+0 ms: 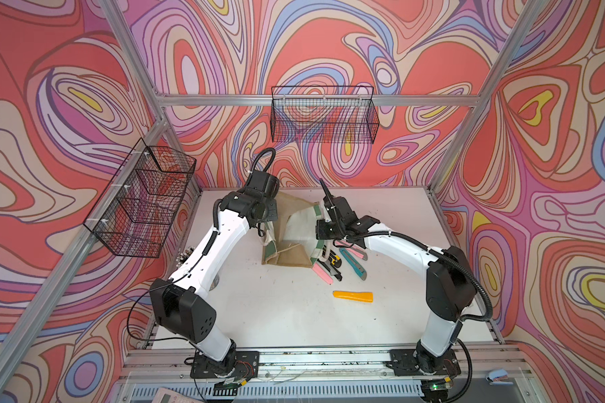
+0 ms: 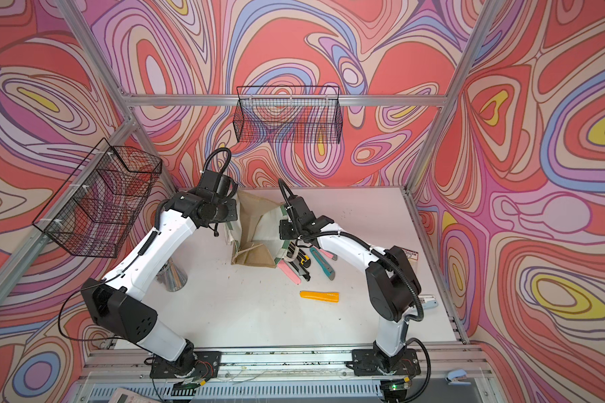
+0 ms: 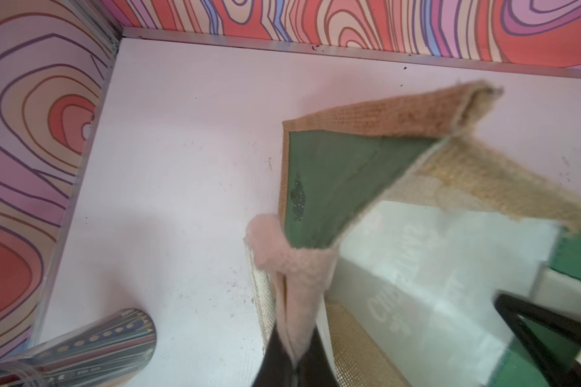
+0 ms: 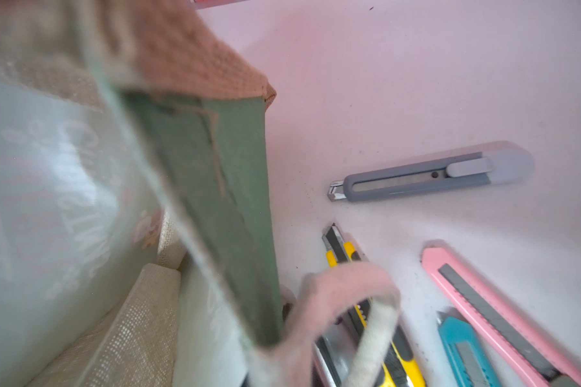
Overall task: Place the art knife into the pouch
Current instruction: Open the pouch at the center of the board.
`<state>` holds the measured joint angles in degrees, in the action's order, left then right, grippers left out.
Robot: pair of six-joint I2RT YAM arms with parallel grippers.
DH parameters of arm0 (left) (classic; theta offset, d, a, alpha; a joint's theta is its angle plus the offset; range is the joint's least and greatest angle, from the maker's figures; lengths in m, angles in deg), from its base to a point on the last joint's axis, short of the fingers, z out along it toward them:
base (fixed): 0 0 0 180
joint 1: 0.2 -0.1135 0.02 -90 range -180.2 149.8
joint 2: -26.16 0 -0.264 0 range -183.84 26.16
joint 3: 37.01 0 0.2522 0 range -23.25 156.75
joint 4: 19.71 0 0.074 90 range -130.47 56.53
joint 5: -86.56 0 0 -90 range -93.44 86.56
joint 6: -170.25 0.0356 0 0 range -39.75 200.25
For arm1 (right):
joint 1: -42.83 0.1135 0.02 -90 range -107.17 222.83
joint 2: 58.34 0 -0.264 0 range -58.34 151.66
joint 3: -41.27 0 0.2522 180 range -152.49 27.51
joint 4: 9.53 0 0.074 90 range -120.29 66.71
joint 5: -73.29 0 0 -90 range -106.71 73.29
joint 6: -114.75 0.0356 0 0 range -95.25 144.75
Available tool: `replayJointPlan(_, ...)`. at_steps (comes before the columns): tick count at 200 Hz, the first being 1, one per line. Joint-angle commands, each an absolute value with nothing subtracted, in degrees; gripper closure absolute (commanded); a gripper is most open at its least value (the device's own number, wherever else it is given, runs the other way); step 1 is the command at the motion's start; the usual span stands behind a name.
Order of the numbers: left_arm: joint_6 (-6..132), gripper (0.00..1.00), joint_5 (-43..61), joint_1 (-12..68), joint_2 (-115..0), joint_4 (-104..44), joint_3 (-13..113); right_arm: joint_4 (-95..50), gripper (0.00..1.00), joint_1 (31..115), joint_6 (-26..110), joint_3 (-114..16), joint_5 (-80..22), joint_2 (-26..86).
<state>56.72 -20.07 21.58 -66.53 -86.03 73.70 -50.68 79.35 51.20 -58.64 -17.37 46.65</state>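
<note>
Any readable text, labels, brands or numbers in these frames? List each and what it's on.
White print on the pouch: seems to begin "Ch", rest too blurred to read.
Print on the small card in a top view: too small to read.
No lettering visible on the grey knife or the pink knife.

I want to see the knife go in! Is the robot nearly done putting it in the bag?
Not yet. Done: the pouch is pulled open. In hand: the left gripper pinches its rope handle, and the right gripper is shut on its rim. Left: the knives beside it and the orange knife lie on the table; none shows inside.
</note>
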Motion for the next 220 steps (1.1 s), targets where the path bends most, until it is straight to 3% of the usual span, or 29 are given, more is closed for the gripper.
replayJointPlan(1,58.8,1.0,-28.9,21.3,-69.8,-90.2,79.0,-64.2,1.0,79.1,46.5,-64.9,-12.3,48.9)
replayJointPlan(62,61.9,1.0,-32.7,21.2,-72.6,-92.9,83.5,-79.4,1.0,79.1,40.0,-76.2,-11.0,51.1)
replayJointPlan(135,61.5,1.0,-21.4,20.9,-70.0,-93.1,78.3,-75.8,0.91,79.1,40.9,-77.9,-22.1,53.0)
replayJointPlan(158,60.3,1.0,-16.2,18.3,-70.7,-92.9,78.7,-74.6,0.65,79.2,41.3,-78.8,-22.6,53.0)
replayJointPlan(175,59.9,1.0,-12.6,16.8,-71.0,-91.9,79.5,-73.5,0.58,79.0,41.4,-78.8,-22.2,51.7)
replayJointPlan(191,60.1,1.0,-11.1,15.9,-72.4,-92.6,82.1,-72.6,0.38,78.9,41.5,-78.6,-22.1,50.3)
replayJointPlan(220,60.1,1.0,-4.5,13.1,-75.4,-94.3,85.4,-70.5,0.32,78.6,42.4,-76.8,-23.3,47.6)
